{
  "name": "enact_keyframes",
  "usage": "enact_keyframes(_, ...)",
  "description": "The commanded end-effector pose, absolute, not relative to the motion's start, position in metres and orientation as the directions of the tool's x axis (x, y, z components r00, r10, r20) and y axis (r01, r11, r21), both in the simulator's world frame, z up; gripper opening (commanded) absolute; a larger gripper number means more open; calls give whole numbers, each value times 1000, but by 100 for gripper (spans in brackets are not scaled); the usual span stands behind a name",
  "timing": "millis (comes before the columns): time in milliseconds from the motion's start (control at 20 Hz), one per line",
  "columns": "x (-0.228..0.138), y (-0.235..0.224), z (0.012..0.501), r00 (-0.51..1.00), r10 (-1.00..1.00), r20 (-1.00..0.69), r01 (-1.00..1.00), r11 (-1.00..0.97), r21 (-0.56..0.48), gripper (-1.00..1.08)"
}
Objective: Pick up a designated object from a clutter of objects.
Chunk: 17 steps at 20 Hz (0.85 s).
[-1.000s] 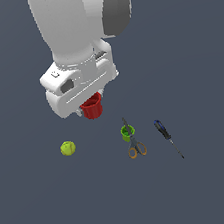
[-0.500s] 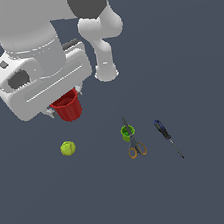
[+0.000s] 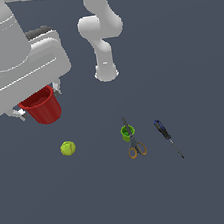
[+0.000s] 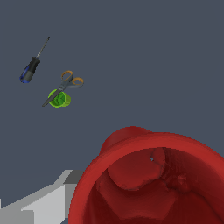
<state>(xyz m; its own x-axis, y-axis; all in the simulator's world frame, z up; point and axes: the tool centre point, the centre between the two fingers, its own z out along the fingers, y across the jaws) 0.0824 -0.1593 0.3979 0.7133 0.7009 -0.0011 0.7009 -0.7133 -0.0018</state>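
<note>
The red cup [image 3: 43,108] hangs under my gripper [image 3: 38,103], high above the surface at the exterior view's left. The gripper is shut on the cup's rim; only the finger tips [image 3: 19,113] show beside it. In the wrist view the red cup [image 4: 153,179] fills the near field, open top toward the camera, with one grey finger [image 4: 39,203] beside it. The rest of the clutter lies on the surface: a green cup [image 3: 127,132], orange-handled scissors [image 3: 135,147], a blue-and-black screwdriver [image 3: 166,135] and a yellow-green ball [image 3: 67,148].
The arm's white base column [image 3: 103,49] stands at the back. In the wrist view the green cup [image 4: 59,99], scissors [image 4: 65,84] and screwdriver [image 4: 33,66] lie far below. The surface is plain dark grey.
The gripper has risen and moved toward the exterior view's left with the red cup in it. The items on the surface have not moved.
</note>
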Motion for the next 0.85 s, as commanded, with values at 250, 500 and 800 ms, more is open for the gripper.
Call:
enact_keyframes(250, 95, -177, 416, 713, 701, 0, 701, -713, 0, -100)
enact_keyframes(500, 100, -182, 422, 713, 701, 0, 701, -713, 0, -100)
enact_keyframes(800, 102, -184, 423, 713, 701, 0, 701, -713, 0, -100)
